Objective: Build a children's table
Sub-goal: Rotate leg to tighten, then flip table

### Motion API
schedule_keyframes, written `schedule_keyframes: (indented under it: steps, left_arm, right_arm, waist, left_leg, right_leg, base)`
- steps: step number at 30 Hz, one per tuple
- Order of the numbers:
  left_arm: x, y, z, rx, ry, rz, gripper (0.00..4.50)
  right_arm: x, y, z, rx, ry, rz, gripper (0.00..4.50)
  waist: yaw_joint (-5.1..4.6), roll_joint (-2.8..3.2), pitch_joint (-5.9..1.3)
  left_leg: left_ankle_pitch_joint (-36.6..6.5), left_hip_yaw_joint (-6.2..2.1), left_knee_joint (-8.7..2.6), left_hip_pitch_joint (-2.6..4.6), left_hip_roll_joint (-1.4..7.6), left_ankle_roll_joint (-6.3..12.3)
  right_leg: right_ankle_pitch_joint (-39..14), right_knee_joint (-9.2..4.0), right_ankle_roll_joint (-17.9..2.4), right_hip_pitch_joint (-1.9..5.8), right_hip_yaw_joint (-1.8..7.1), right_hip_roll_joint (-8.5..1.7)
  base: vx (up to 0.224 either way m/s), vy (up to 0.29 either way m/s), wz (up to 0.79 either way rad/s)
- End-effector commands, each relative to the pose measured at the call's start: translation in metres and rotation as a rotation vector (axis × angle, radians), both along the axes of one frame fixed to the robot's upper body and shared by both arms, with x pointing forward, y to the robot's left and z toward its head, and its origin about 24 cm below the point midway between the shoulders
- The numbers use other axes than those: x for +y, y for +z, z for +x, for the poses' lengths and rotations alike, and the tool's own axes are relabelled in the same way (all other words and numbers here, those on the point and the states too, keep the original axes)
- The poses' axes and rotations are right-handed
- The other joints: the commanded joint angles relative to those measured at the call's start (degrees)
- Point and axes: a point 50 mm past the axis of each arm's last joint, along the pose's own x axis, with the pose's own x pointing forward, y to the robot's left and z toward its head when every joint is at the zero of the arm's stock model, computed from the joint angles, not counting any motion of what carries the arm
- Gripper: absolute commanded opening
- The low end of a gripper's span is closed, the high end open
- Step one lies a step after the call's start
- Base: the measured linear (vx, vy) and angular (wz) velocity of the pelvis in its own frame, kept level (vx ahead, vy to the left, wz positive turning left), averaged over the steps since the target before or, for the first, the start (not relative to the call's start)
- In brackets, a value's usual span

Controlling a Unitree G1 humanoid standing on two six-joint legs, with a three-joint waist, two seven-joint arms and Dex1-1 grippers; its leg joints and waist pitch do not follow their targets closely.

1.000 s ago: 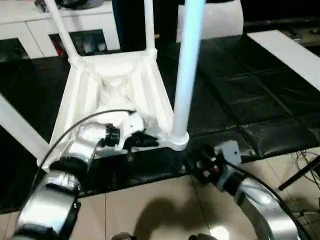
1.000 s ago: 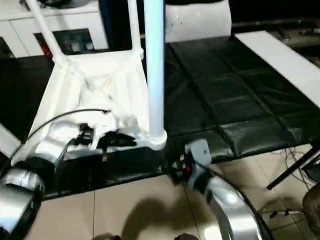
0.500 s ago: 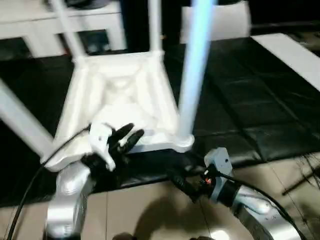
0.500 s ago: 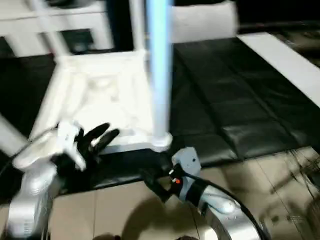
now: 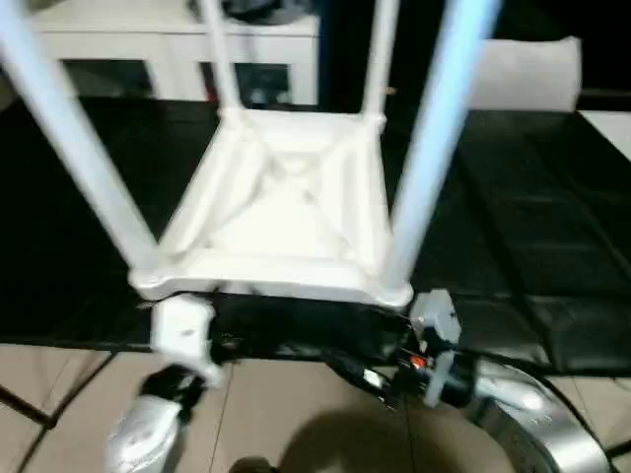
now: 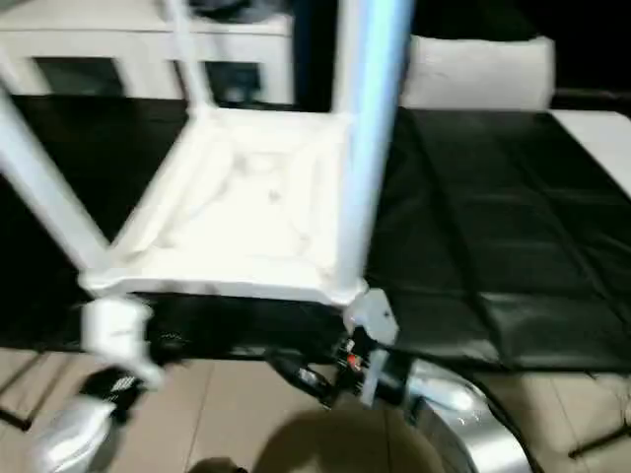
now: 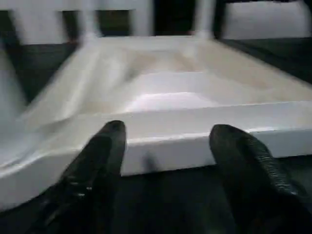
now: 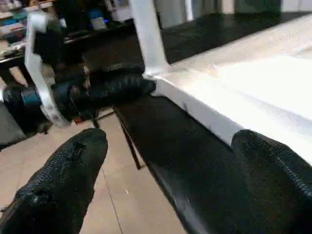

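Black padded matting (image 5: 513,227) is shown bearing the children's table (image 5: 286,217), inverted at 12 o'clock, four legs (image 5: 434,148) seated in its corner sockets. Left gripper (image 7: 165,161) and right gripper (image 8: 170,180) are held apart, empty. Only righting is judged left.

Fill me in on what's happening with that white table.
A humanoid robot is assembling the children's table, which lies upside down on a black mat with its four legs standing up from the corner sockets. Neither gripper holds anything. The left gripper hangs open just in front of the table's near edge, and the right gripper is open too, low beside the near right corner, over the mat's edge.
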Motion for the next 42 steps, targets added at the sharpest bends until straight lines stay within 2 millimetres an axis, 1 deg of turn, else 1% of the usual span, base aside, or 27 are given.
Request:
schedule_keyframes:
  steps: [1, 2, 3, 4, 5, 6, 7, 8, 10, 11, 13, 14, 16, 19, 20, 23, 25, 26, 28, 29, 30, 32, 34, 35, 36, 39, 42]
  left_arm:
    - [0.001, 0.005, -0.001, -0.024, 0.027, 0.012, 3.39]
    - [0.002, 0.004, -0.002, -0.022, 0.053, 0.001, 3.47]
    - [0.01, 0.005, -0.004, -0.022, 0.142, 0.002, 3.51]
    - [0.01, 0.005, -0.004, -0.022, 0.142, 0.002, 3.58]
    - [0.013, 0.005, -0.005, -0.026, 0.169, -0.001, 3.71]
    - [0.017, 0.006, -0.005, -0.029, 0.197, 0.019, 3.82]
    - [0.019, 0.006, -0.004, -0.029, 0.208, 0.031, 3.9]
    - [0.021, 0.006, -0.003, -0.03, 0.217, 0.039, 3.93]
    - [0.029, 0.007, 0.0, -0.033, 0.258, 0.055, 4.02]
    - [0.033, 0.008, 0.003, -0.03, 0.28, 0.052, 4.27]
    - [0.035, 0.01, 0.008, -0.032, 0.283, 0.033, 4.32]
    - [0.036, 0.011, 0.011, -0.032, 0.278, 0.031, 4.33]
    - [0.036, 0.011, 0.016, -0.033, 0.268, 0.034, 4.46]
    - [0.032, 0.012, 0.028, -0.038, 0.197, 0.01, 4.46]
    - [0.028, 0.013, 0.031, -0.036, 0.162, -0.006, 4.46]
    - [0.024, 0.013, 0.038, -0.027, 0.099, -0.013, 4.46]
    - [0.023, 0.013, 0.041, -0.023, 0.083, -0.008, 4.46]
    - [0.026, 0.012, 0.043, -0.014, 0.104, 0.005, 4.46]
    - [0.034, 0.012, 0.048, -0.02, 0.169, 0.0, 4.46]
    - [0.037, 0.013, 0.05, -0.025, 0.194, -0.004, 4.3]
    - [0.042, 0.015, 0.053, -0.034, 0.227, -0.005, 4.19]
    - [0.045, 0.015, 0.054, -0.034, 0.244, 0.006, 4.08]
    - [0.046, 0.015, 0.054, -0.033, 0.24, 0.007, 3.85]
    - [0.046, 0.014, 0.054, -0.032, 0.239, 0.003, 3.73]
    - [0.046, 0.014, 0.054, -0.034, 0.234, -0.003, 3.66]
    - [0.047, 0.014, 0.054, -0.037, 0.23, -0.008, 3.39]
    - [0.047, 0.013, 0.052, -0.025, 0.224, -0.01, 3.15]
  right_arm:
    - [-0.002, 0.0, 0.004, -0.006, -0.027, 0.008, 4.5]
    - [-0.002, 0.0, 0.008, -0.011, -0.049, 0.012, 4.5]
    - [-0.006, 0.001, 0.023, -0.055, -0.19, 0.002, 4.5]
    - [-0.006, 0.001, 0.023, -0.055, -0.19, 0.002, 4.5]
    - [-0.008, 0.001, 0.028, -0.069, -0.241, -0.003, 4.5]
    - [-0.012, 0.002, 0.035, -0.085, -0.316, -0.005, 4.5]
    - [-0.016, 0.003, 0.038, -0.091, -0.363, -0.003, 4.5]
    - [-0.02, 0.003, 0.041, -0.095, -0.402, -0.001, 4.5]
    - [-0.029, 0.003, 0.045, -0.101, -0.485, 0.004, 4.5]
    - [-0.036, 0.003, 0.046, -0.112, -0.536, -0.015, 4.5]
    - [-0.045, 0.002, 0.047, -0.117, -0.577, -0.034, 4.5]
    - [-0.048, 0.001, 0.047, -0.12, -0.587, -0.046, 4.5]
    - [-0.046, 0.0, 0.046, -0.124, -0.559, -0.058, 4.5]
    - [-0.037, -0.003, 0.043, -0.122, -0.48, -0.065, 4.5]
    - [-0.033, -0.003, 0.041, -0.125, -0.458, -0.07, 4.5]
    - [-0.024, -0.005, 0.038, -0.12, -0.404, -0.071, 4.5]
    - [-0.019, -0.006, 0.036, -0.103, -0.365, -0.071, 4.5]
    - [-0.015, -0.007, 0.033, -0.094, -0.332, -0.067, 4.5]
    - [-0.01, -0.009, 0.029, -0.084, -0.277, -0.07, 4.5]
    - [-0.007, -0.01, 0.028, -0.083, -0.248, -0.071, 4.5]
    - [-0.004, -0.01, 0.027, -0.084, -0.216, -0.078, 4.5]
    - [-0.003, -0.01, 0.027, -0.091, -0.198, -0.082, 4.5]
    - [-0.002, -0.01, 0.027, -0.084, -0.184, -0.08, 4.5]
    - [-0.001, -0.01, 0.026, -0.08, -0.169, -0.078, 4.5]
    - [0.001, -0.01, 0.025, -0.066, -0.129, -0.072, 4.5]
    - [0.002, -0.01, 0.023, -0.054, -0.1, -0.067, 4.5]
    - [0.005, -0.011, 0.019, -0.022, -0.058, -0.033, 4.5]
  waist:
    - [-1.23, 0.24, -1.99]
    - [-1.36, -0.03, -1.92]
    - [-1.56, -0.72, -1.82]
    - [-1.85, -0.59, -1.68]
    - [-2.51, -0.76, -1.46]
    - [-2.8, -1.06, -1.32]
    - [-3.05, -1.22, -1.16]
    - [-3.44, -1.61, -1.05]
    - [-3.59, -1.71, -1.14]
    - [-3.61, -1.8, -1.13]
    - [-3.6, -1.96, -1.16]
    - [-3.36, -1.98, -1.23]
    - [-3.44, -2.02, -1.37]
    - [-3.35, -2.02, -1.75]
    - [-3.33, -2.07, -1.97]
    - [-3.37, -2.13, -2.18]
    - [-3.35, -2.07, -2.19]
    - [-3.29, -2.23, -2.18]
    - [-3.19, -2.17, -2.08]
    - [-3.11, -2.24, -2.09]
    - [-3.15, -2.2, -1.97]
    - [-3.18, -2.31, -1.96]
    - [-3.32, -2.39, -1.88]
    - [-3.27, -2.36, -1.94]
    - [-3.21, -2.19, -1.91]
    - [-3.04, -2.37, -1.93]
    - [-2.94, -2.22, -1.95]
  left_leg:
    - [-10.0, -1.63, -6.13, 0.79, 5.89, 5.51]
    - [-13.8, -1.13, -6.49, 0.66, 5.07, 2.86]
    - [-16.3, -0.79, -6.83, 0.8, 4.83, 0.64]
    - [-17.5, -0.76, -6.98, 0.67, 4.67, -0.48]
    - [-20.5, -0.63, -7.32, 0.56, 4.24, -2.01]
    - [-22.7, -0.55, -7.35, 0.92, 4.17, -3.14]
    - [-23.8, -0.46, -7.39, 1.08, 4.02, -3.47]
    - [-24.6, -0.4, -7.44, 1.08, 3.78, -3.65]
    - [-24.0, -0.32, -7.25, 1.36, 3.7, -3.51]
    - [-23.6, -0.28, -7.26, 1.36, 3.74, -3.42]
    - [-22.8, -0.01, -7.18, 1.48, 3.68, -3.28]
    - [-21.9, 0.23, -7.04, 1.74, 3.72, -3.04]
    - [-19.9, 0.36, -7.07, 1.26, 3.69, -2.62]
    - [-15.4, 0.5, -6.82, 1.0, 3.65, -1.51]
    - [-13.2, 0.53, -6.67, 0.85, 3.68, -1.22]
    - [-9.7, 0.81, -6.34, 0.86, 3.65, -0.06]
    - [-8.9, 0.93, -6.24, 1.03, 3.68, 0.52]
    - [-8.7, 0.97, -6.2, 1.14, 3.8, 0.8]
    - [-8.8, 1.09, -6.19, 1.13, 3.75, 1.21]
    - [-9.4, 1.04, -6.27, 1.23, 3.82, 1.19]
    - [-10.3, 0.93, -6.44, 1.03, 3.84, 0.94]
    - [-11.3, 0.95, -6.42, 1.19, 3.87, 0.62]
    - [-11.5, 0.85, -6.56, 1.01, 3.93, 0.45]
    - [-11.5, 0.93, -6.44, 1.2, 3.93, 0.43]
    - [-11.4, 0.92, -6.45, 1.22, 3.93, 0.39]
    - [-11.4, 0.9, -6.43, 1.14, 3.93, 0.67]
    - [-11.1, 0.8, -6.49, 1.13, 4.05, 0.74]
  right_leg:
    - [-1.6, -4.28, -9.5, 1.48, 3.76, -4.77]
    - [-3.7, -4.85, -8.7, 1.8, 3.82, -5.15]
    - [-6.1, -5.4, -7.8, 1.74, 3.99, -5.4]
    - [-7.5, -5.35, -7.8, 1.64, 4.04, -5.55]
    - [-12.2, -5.98, -6.3, 1.75, 4.06, -5.57]
    - [-15.7, -6.58, -4.8, 1.32, 4.29, -5.54]
    - [-17.3, -6.82, -4.3, 1.06, 4.43, -5.53]
    - [-20.6, -7.16, -3.2, 0.91, 4.7, -5.65]
    - [-22.1, -7.58, -2.1, 0.6, 5.01, -5.53]
    - [-21.6, -7.56, -2.1, 0.58, 5.01, -5.5]
    - [-20.6, -7.46, -2.1, 0.35, 5.12, -5.25]
    - [-19.3, -7.38, -2.4, 0.15, 5.29, -5.19]
    - [-16.7, -6.98, -2.9, 0.56, 5.27, -5.07]
    - [-10.5, -6.36, -3.7, 0.91, 5.26, -4.97]
    - [-7.4, -5.96, -4.5, 1.19, 5.24, -5.08]
    - [-2.0, -5.39, -6.2, 1.42, 5.18, -5.0]
    - [-0.5, -5.24, -6.8, 1.38, 5.21, -4.94]
    - [0.2, -5.19, -7.3, 1.4, 5.18, -4.95]
    - [0.2, -5.19, -7.7, 1.43, 5.22, -4.92]
    - [-0.7, -5.27, -7.7, 1.5, 5.2, -5.01]
    - [-2.2, -5.37, -7.7, 1.66, 5.15, -5.11]
    - [-4.0, -5.56, -7.5, 1.58, 5.2, -5.22]
    - [-5.2, -5.64, -7.4, 1.66, 5.19, -5.29]
    - [-5.6, -5.68, -7.3, 1.5, 5.24, -5.26]
    - [-5.5, -5.66, -7.4, 1.45, 5.27, -5.22]
    - [-5.1, -5.65, -7.6, 1.5, 5.26, -5.23]
    - [-4.0, -5.5, -8.0, 1.5, 5.2, -5.26]
  base:
    - [-0.001, 0.074, -0.01]
    - [-0.015, 0.064, -0.06]
    - [-0.015, 0.064, -0.06]
    - [0.0, 0.0, 0.0]
    - [0.0, 0.0, 0.0]
    - [0.0, 0.0, 0.0]
    - [0.0, 0.0, 0.0]
    - [0.0, 0.0, 0.0]
    - [0.0, 0.0, 0.0]
    - [0.0, 0.0, 0.0]
    - [0.0, 0.0, 0.0]
    - [0.0, 0.0, 0.0]
    - [0.0, 0.0, 0.0]
    - [0.0, 0.0, 0.0]
    - [0.0, 0.0, 0.0]
    - [0.0, 0.0, 0.0]
    - [0.0, 0.0, 0.0]
    - [0.0, 0.0, 0.0]
    - [0.0, 0.0, 0.0]
    - [0.0, 0.0, 0.0]
    - [0.0, 0.0, 0.0]
    - [0.0, 0.0, 0.0]
    - [0.0, 0.0, 0.0]
    - [0.0, 0.0, 0.0]
    - [0.0, 0.0, 0.0]
    - [0.0, 0.0, 0.0]
    - [0.0, 0.0, 0.0]
